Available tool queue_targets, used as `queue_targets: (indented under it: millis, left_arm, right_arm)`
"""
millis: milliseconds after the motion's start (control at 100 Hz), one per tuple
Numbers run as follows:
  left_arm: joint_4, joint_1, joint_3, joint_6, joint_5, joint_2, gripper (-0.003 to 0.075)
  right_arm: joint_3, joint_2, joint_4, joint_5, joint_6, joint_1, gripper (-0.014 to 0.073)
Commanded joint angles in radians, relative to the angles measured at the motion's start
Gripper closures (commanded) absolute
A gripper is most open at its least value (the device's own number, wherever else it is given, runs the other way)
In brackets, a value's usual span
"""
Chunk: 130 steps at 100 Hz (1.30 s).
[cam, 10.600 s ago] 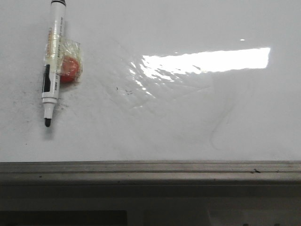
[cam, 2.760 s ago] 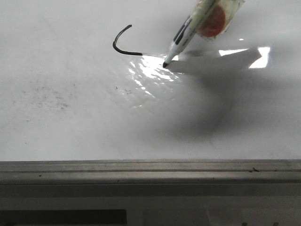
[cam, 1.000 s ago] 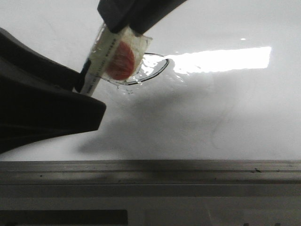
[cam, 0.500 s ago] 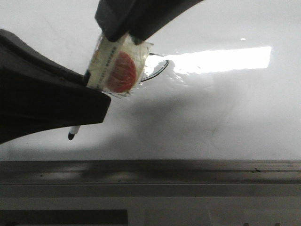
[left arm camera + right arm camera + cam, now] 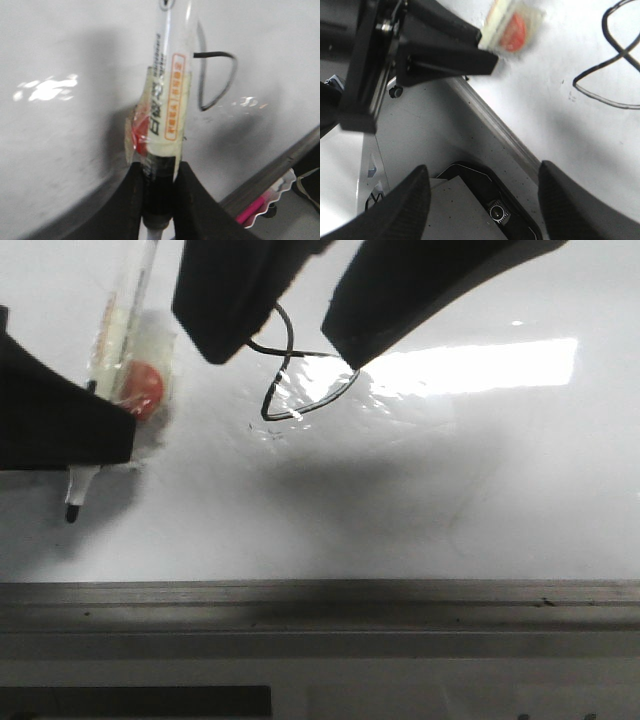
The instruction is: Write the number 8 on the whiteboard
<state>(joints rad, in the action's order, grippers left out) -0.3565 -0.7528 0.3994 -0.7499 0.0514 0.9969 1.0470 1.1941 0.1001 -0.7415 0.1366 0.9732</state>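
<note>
The whiteboard [image 5: 480, 480] fills the front view, glossy with a glare strip. A thin black number 8 [image 5: 290, 355] is drawn near its middle, its top hidden behind my right gripper. My left gripper [image 5: 95, 440] is shut on the white marker [image 5: 120, 350], which has a tape wrap with a red patch; its black tip points at the near rail. The left wrist view shows the marker [image 5: 167, 100] clamped by the left gripper [image 5: 160, 172], part of the 8 [image 5: 233, 75] beyond. My right gripper [image 5: 283, 355] is open and empty above the 8, as the right wrist view [image 5: 482, 195] shows.
A grey metal rail [image 5: 320, 605] runs along the board's near edge. A pink object on a white scalloped tray [image 5: 255, 210] lies off the board. Below the rail is a grey surface with a dark camera housing [image 5: 497, 212]. The left arm [image 5: 445, 55] reaches in over the rail.
The marker passed from my right gripper to my left one. The right gripper opened and let go; the marker moved left and its tip dropped toward the board.
</note>
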Motion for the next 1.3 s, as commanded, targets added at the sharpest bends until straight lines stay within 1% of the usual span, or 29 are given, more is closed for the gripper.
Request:
queue_targets:
  millis: [0,170,540,610,660,710,740,750,760,780,790,830,890,930,990,1040,1060,1080,1110,1130,1140,1150,1200,1210,1220,1230,1250,1280,1290]
  left_arm:
    - [0.097,0.001,0.052,-0.012,-0.04,-0.017,0.0741]
    - [0.199,0.001,0.055,-0.012,0.004,-0.017,0.0741]
    - [0.215,0.001,0.055,-0.01,0.046,0.031,0.074]
    - [0.228,0.001,0.055,-0.01,0.046,0.033,0.0714]
    - [0.228,0.001,0.055,-0.01,0.048,0.033,0.0651]
    - [0.228,0.001,0.055,-0.01,0.05,0.033,0.0549]
    - [0.228,0.001,0.055,-0.01,0.05,0.033,0.0456]
    - [0.228,0.001,0.055,-0.01,0.05,0.033,0.0437]
    - [0.228,0.001,0.055,-0.01,0.05,0.033,0.0398]
    - [0.228,0.001,0.055,-0.01,0.05,0.033,0.036]
    - [0.228,0.001,0.055,-0.01,0.05,0.033,0.0323]
    - [0.239,0.001,0.055,-0.01,0.048,0.033,0.0228]
    - [0.245,0.001,0.055,-0.01,0.033,0.026,0.0147]
    - [0.245,0.001,0.055,-0.01,0.024,0.02,0.0135]
    - [0.243,0.001,0.055,-0.01,0.023,0.003,0.0136]
    - [0.226,0.001,0.055,-0.008,0.022,-0.019,0.0146]
    - [0.219,0.001,0.055,-0.008,0.022,-0.029,0.0153]
    - [0.213,0.001,0.055,-0.008,0.022,-0.036,0.0168]
    - [0.209,0.001,0.055,-0.008,0.022,-0.05,0.0196]
    - [0.205,0.001,0.055,-0.008,0.02,-0.066,0.0224]
    - [0.204,0.001,0.055,-0.008,0.016,-0.07,0.0246]
    - [0.2,0.001,0.055,-0.008,0.015,-0.074,0.0259]
    - [0.186,0.001,0.055,-0.008,0.008,-0.107,0.0369]
    - [0.184,0.001,0.055,-0.006,0.002,-0.112,0.0408]
    - [0.179,0.001,0.055,-0.006,0.0,-0.116,0.0428]
    - [0.176,0.001,0.055,-0.006,-0.002,-0.126,0.0471]
    - [0.17,0.001,0.055,-0.006,-0.01,-0.135,0.0517]
    - [0.158,0.001,0.055,-0.006,-0.023,-0.16,0.0635]
    - [0.151,0.001,0.055,-0.006,-0.026,-0.165,0.0659]
  right_arm:
    - [0.028,-0.019,-0.006,0.048,0.002,0.001,0.0188]
    - [0.028,-0.019,-0.006,0.05,0.002,0.001,0.0188]
    - [0.028,-0.019,-0.006,0.044,0.002,0.001,0.0188]
    - [0.028,-0.019,-0.006,0.037,0.002,0.001,0.019]
    - [0.028,-0.019,-0.006,0.032,0.002,0.001,0.02]
    - [0.028,-0.019,-0.006,0.031,0.002,0.001,0.0218]
    - [0.028,-0.019,-0.006,0.031,0.002,0.001,0.0227]
    - [0.028,-0.019,-0.006,0.031,0.002,0.001,0.0232]
    - [0.028,-0.019,-0.006,0.031,0.002,0.001,0.0232]
    - [0.028,-0.019,-0.006,0.031,0.002,0.001,0.0235]
    - [0.028,-0.019,-0.006,0.031,0.002,0.001,0.0237]
    - [0.028,-0.019,-0.006,0.031,0.002,0.001,0.0241]
    - [0.028,-0.019,-0.006,0.031,0.002,0.001,0.0241]
    - [0.028,-0.019,-0.006,0.032,0.002,0.001,0.0241]
    - [0.028,-0.019,-0.006,0.032,0.002,0.001,0.0244]
    - [0.028,-0.02,-0.008,0.036,0.002,0.001,0.0285]
    - [0.028,-0.023,-0.01,0.041,0.002,0.001,0.0328]
    - [0.025,-0.024,-0.02,0.049,0.002,0.001,0.0412]
    - [0.021,-0.031,-0.028,0.059,0.002,0.001,0.0489]
    - [0.018,-0.034,-0.04,0.077,0.002,0.001,0.0595]
    - [0.015,-0.04,-0.043,0.082,0.002,0.001,0.0622]
    - [0.012,-0.042,-0.047,0.093,0.004,0.001,0.0671]
    - [-0.001,-0.06,-0.054,0.122,0.008,0.001,0.0652]
    - [-0.002,-0.063,-0.056,0.132,0.008,0.001,0.0652]
    - [-0.005,-0.069,-0.058,0.135,0.008,0.001,0.0652]
    - [-0.005,-0.072,-0.059,0.141,0.008,0.001,0.0653]
    - [-0.01,-0.082,-0.067,0.149,0.009,0.001,0.0654]
    - [-0.015,-0.091,-0.072,0.156,0.01,0.001,0.0654]
    - [-0.018,-0.096,-0.077,0.159,0.01,0.001,0.0654]
